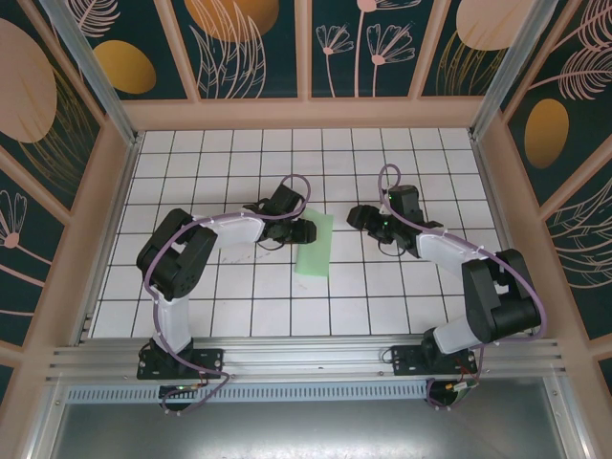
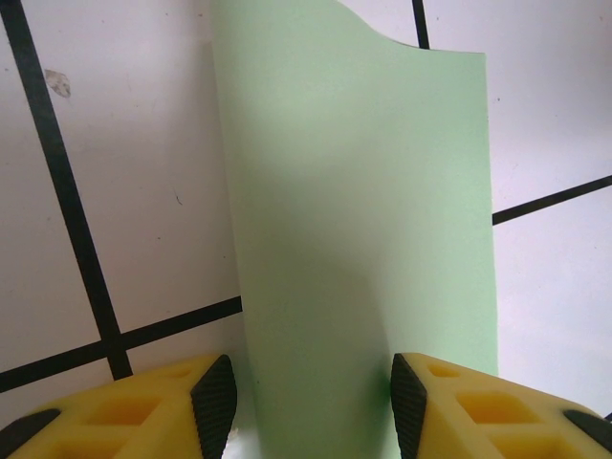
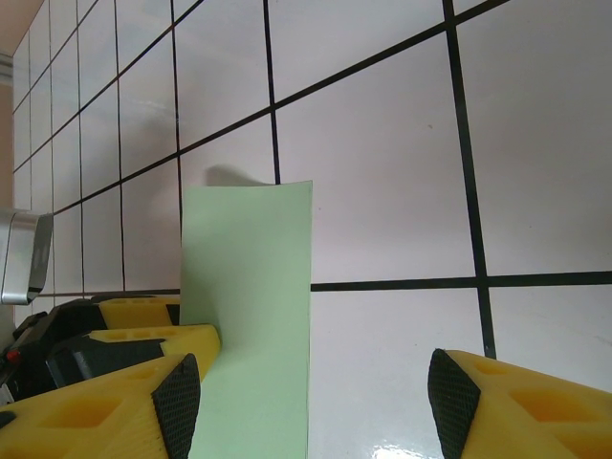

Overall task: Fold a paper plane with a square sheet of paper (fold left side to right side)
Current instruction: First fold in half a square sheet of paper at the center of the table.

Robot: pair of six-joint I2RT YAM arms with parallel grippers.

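White gridded table (image 1: 239, 316); the square sheet of paper (image 1: 316, 245), a narrow doubled strip, lies between the spread fingers of the left gripper (image 2: 306, 397), far corner curling; right gripper (image 3: 314, 402) gapes, strip beside its left finger; likely featherlight, limp, slippery; best pinched at an edge.

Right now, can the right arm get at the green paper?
Probably yes: the right end effector, open, faces the paper across bare tiles; the left end effector sits at its far edge.
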